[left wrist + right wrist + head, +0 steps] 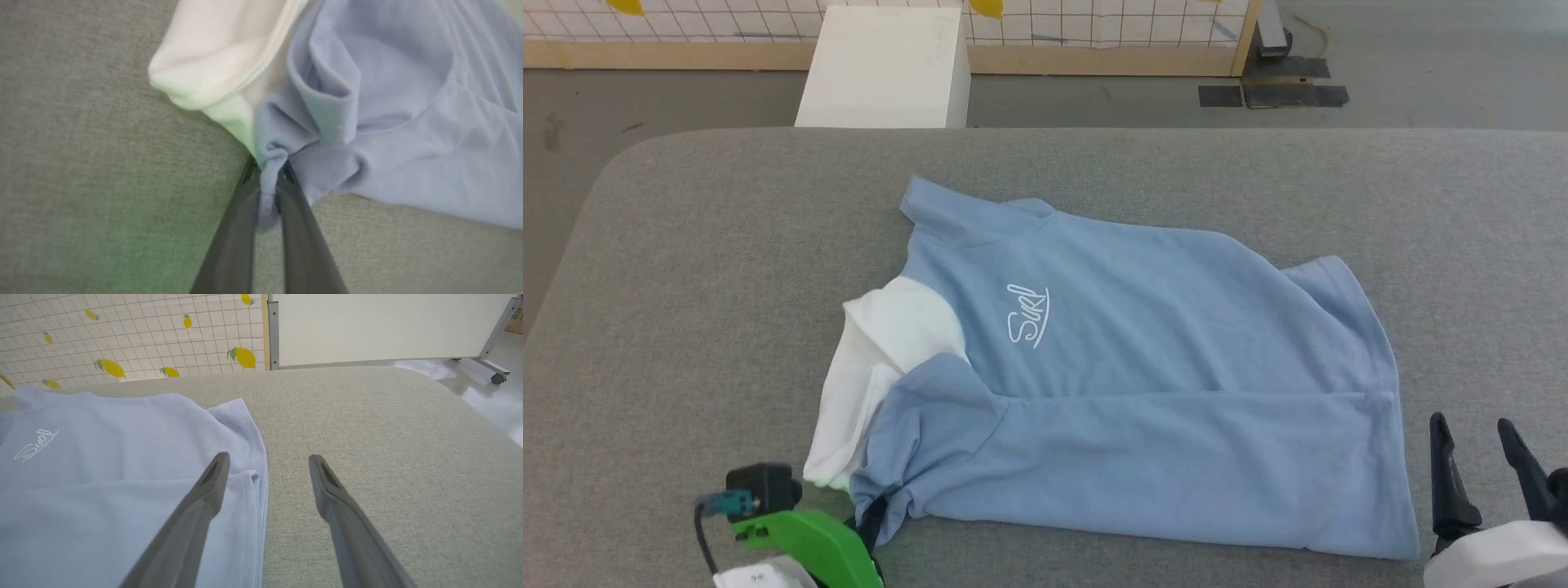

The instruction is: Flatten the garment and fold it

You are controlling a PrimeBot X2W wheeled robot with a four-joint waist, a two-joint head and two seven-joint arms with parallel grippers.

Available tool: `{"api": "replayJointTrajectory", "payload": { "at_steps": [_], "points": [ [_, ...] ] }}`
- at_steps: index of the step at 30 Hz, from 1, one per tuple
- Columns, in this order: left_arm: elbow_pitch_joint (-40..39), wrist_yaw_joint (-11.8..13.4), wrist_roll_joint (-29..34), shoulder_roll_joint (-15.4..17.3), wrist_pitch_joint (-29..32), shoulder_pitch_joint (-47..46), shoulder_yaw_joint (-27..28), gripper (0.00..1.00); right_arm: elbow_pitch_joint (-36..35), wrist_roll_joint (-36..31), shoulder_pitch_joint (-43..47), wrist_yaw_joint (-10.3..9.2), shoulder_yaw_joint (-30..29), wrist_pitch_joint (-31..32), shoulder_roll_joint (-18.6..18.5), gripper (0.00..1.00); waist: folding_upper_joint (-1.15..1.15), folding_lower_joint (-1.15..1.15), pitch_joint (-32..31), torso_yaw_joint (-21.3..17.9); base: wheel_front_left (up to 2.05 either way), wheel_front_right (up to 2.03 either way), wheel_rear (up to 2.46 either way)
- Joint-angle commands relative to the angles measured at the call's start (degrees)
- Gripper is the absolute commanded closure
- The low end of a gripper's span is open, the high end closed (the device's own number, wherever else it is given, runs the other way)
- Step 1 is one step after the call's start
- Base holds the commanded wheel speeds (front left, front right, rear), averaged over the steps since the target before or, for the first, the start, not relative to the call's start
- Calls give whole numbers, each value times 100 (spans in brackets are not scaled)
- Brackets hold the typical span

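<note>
The left hand point(267, 169) is clamped on a small bunch of blue knit at the near sleeve corner of the garment point(1135, 367), cloth puckered between its two fingers point(241, 228). That close view is soft, so I cannot tell how many layers it has taken. From the pinch the garment runs away to the robot's right. Its long axis lies across the grey surface point(686, 286), collar end left and hem right, with the white sleeve panel point(882, 343) just beside the grip. The right hand point(267, 457) has its fingers apart and holds nothing. One finger is over the hem edge, the other over bare surface, so this hand is the nearer to the hem corner.
</note>
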Motion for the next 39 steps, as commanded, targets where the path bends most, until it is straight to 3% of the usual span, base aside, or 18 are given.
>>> {"api": "replayJointTrajectory", "payload": {
  "at_steps": [1,4,11,18,25,26,27,28,39],
  "points": [
    [-109,10,-25,-23,-63,195,30,100,-84,-78,-129,-9,2,82,5,0,0,0,-17,-4,0,0,0],
    [-411,60,-26,-5,-164,366,96,100,-137,52,-130,-9,-64,546,5,0,0,0,-20,17,0,0,0],
    [-790,112,3,-18,-131,464,14,100,-160,204,58,-9,-143,2580,3,0,0,0,-23,111,0,0,0],
    [-823,124,23,-29,-91,414,-75,100,-124,310,198,-9,-156,3468,4,0,0,0,25,178,0,0,0],
    [-834,158,13,-9,-67,353,-78,100,186,439,158,-9,-50,3673,4,0,0,0,71,217,0,0,0],
    [-834,164,11,0,-66,344,-70,100,247,455,131,-9,-37,3690,4,18,0,0,79,221,0,0,0],
    [-834,169,9,7,-67,336,-63,100,293,477,109,-9,-20,3705,4,72,0,0,81,223,0,0,0],
    [-837,177,5,14,-64,329,-55,100,337,528,77,-9,-1,3709,4,100,0,0,78,226,0,0,0],
    [-1013,94,-169,27,-199,288,61,100,103,652,-307,-9,-229,3346,5,100,0,0,49,152,0,0,0]
  ]
}}
